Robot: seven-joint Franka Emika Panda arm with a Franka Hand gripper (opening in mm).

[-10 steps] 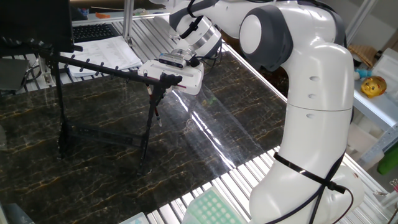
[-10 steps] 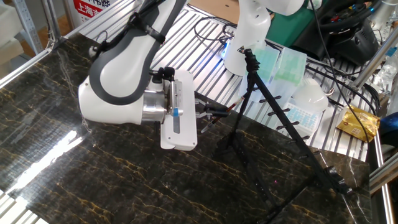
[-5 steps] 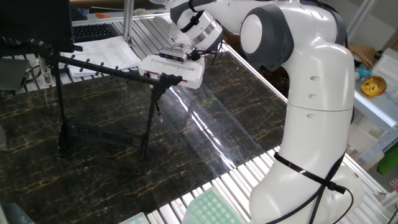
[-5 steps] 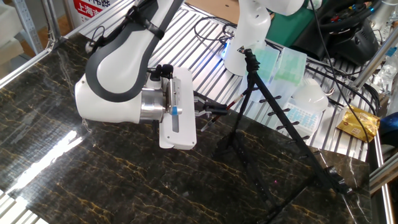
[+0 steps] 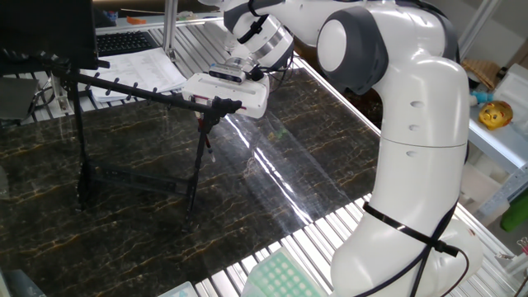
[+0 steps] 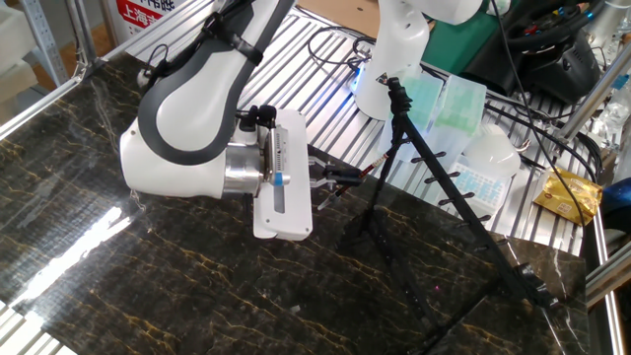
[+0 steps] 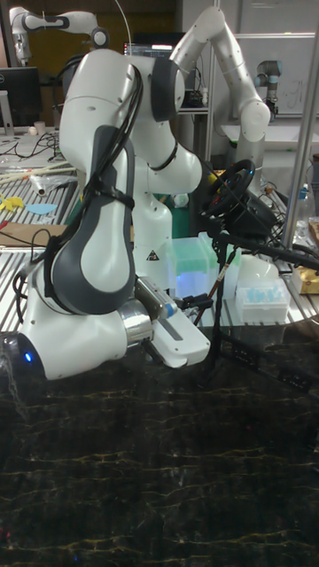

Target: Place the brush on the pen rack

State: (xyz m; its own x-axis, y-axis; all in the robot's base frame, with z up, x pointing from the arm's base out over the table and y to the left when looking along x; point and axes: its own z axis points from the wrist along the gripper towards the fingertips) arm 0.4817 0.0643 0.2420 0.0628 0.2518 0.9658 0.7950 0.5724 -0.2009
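While gripper (image 6: 330, 180) clamps brush (image 6: 367, 172), rack (image 6: 449, 177) adjoins.

- In one fixed view the rack hides part of the brush (image 5: 208, 142).
- The pen rack (image 6: 444, 187) is cut off at 5 o'clock.
- The tool's grip is closed on the brush.

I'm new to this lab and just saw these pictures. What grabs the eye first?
The big white arm dominates, bent low over the dark marble table with its claw turned sideways. The claw holds a thin brush with a red-orange section, pointing at the black pen rack, whose pegged top bar slants across the table's right side.
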